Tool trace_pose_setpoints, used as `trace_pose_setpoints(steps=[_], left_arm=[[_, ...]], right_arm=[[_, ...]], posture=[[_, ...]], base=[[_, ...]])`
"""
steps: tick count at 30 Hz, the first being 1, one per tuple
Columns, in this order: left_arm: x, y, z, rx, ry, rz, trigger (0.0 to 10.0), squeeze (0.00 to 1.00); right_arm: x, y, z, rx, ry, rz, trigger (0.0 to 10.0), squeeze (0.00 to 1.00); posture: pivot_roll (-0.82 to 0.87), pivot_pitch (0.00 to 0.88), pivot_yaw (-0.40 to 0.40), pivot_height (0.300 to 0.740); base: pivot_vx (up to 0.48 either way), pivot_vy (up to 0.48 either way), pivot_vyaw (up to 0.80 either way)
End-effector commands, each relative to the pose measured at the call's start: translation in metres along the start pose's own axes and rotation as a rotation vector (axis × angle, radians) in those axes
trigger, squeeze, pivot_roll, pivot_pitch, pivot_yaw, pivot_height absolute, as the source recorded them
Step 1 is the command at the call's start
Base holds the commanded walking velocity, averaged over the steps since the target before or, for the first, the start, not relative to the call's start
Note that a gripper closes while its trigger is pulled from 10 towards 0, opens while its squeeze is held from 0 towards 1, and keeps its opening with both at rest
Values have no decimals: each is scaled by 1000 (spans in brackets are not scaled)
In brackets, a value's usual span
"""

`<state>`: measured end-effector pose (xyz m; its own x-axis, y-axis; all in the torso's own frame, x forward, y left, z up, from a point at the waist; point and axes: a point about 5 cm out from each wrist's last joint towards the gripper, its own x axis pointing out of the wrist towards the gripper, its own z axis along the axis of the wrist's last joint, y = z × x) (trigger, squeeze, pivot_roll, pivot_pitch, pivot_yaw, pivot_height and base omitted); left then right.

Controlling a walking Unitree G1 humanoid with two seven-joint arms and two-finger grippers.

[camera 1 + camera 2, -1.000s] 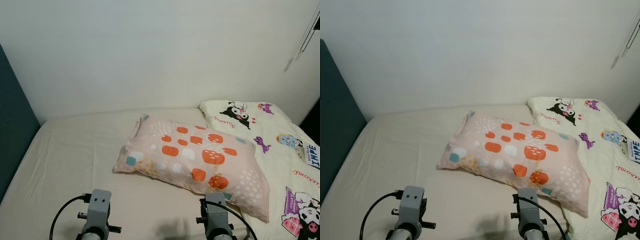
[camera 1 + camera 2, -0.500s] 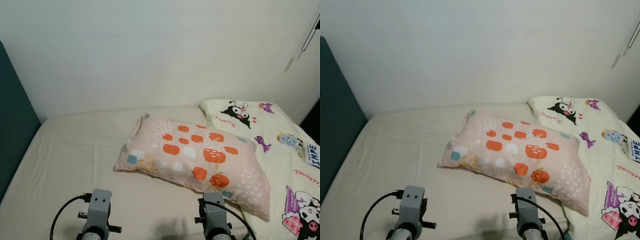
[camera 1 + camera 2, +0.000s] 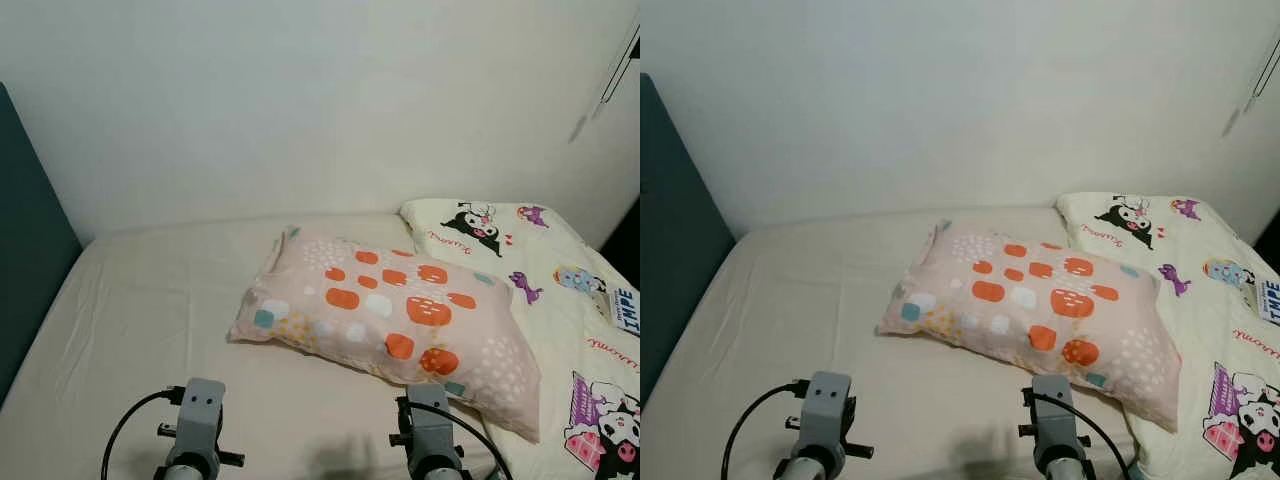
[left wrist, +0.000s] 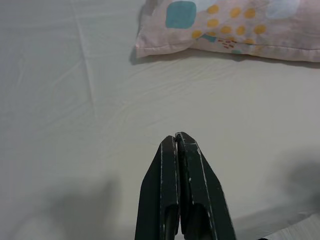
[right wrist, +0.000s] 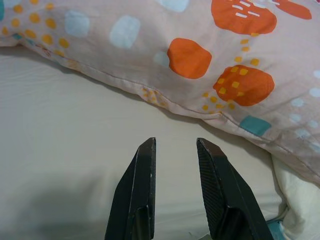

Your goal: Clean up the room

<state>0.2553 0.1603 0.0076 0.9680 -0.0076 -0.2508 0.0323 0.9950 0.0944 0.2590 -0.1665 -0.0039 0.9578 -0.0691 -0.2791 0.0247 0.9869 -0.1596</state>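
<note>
I see the pink pillow [image 3: 385,325] on the bed [image 3: 150,320], my left gripper [image 4: 176,140] clenched empty, right gripper [image 5: 175,147] parted near the pillow's edge.

L end effector [image 4: 176,137] closed; R end effector [image 5: 176,143] fingers apart.

A home bedroom. A bed [image 3: 150,320] with cream sheet carries a patterned pillow [image 3: 390,315]. A cartoon-print quilt [image 3: 560,300] covers its right edge.
</note>
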Motion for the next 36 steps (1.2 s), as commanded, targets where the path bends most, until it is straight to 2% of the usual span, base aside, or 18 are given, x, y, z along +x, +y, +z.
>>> trace_pose_setpoints(steps=[1,11,36], left_arm=[[-2,2,-4,20,21,-7,10000,0],[-2,1,-4,22,21,-9,10000,0],[-2,4,-4,32,20,-21,10000,0]], right_arm=[[-3,0,-4,16,9,-6,10000,0],[-3,-1,-3,20,7,-3,10000,0],[-3,3,-2,27,-3,1,10000,0]], posture=[[15,100,-25,696],[15,98,-28,667],[26,97,-22,667]], base=[[0,0,0],[0,0,0],[0,0,0]])
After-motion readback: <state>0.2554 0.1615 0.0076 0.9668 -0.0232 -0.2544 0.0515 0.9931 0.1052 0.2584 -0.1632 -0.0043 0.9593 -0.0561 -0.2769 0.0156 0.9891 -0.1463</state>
